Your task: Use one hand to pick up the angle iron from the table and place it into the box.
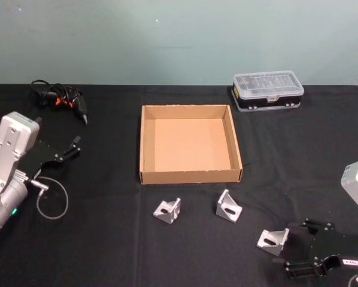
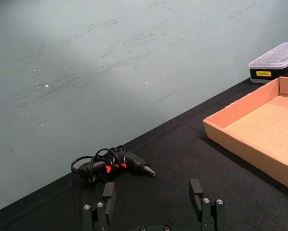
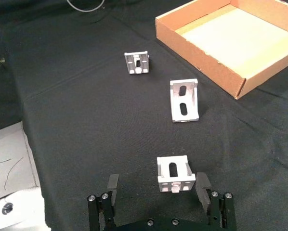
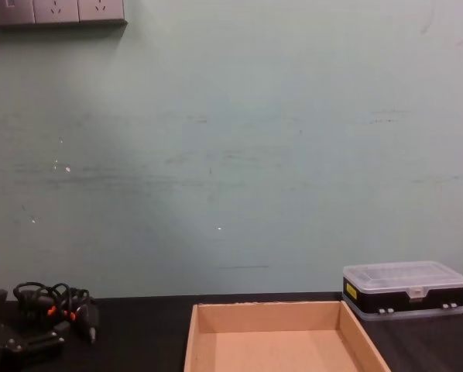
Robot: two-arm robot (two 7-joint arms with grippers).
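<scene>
The right claw [image 3: 157, 186] sits low over the table [image 1: 107, 251] with its fingers spread wide and gripping nothing. The near iron [image 3: 175, 174] stands on the table just at the fingertips, within the gap and closer to one finger than to the other; whether it touches that finger cannot be told. Farther ahead of this claw stands the middle iron [image 3: 184, 100], with two slots in its upright face, and beyond it, off to one side, the far iron [image 3: 137, 63]. All three irons rest on the table, well apart from one another and outside the box [image 3: 216, 57]. The box lies open past the middle iron, one of its corners nearest that iron. In the head view a small white tag shows on the right claw, its writing too small to read. The left claw [image 2: 152, 192] hovers over the table on the robot's left, its fingers also wide apart and holding nothing. Ahead of it, by the table's far edge, lies a black tool [image 2: 134, 166] wound in cable with orange marks. The box is off to this claw's right, and beyond the box sits a case [image 2: 276, 60] with a clear lid and a yellow label on its black base; that label cannot be read.
</scene>
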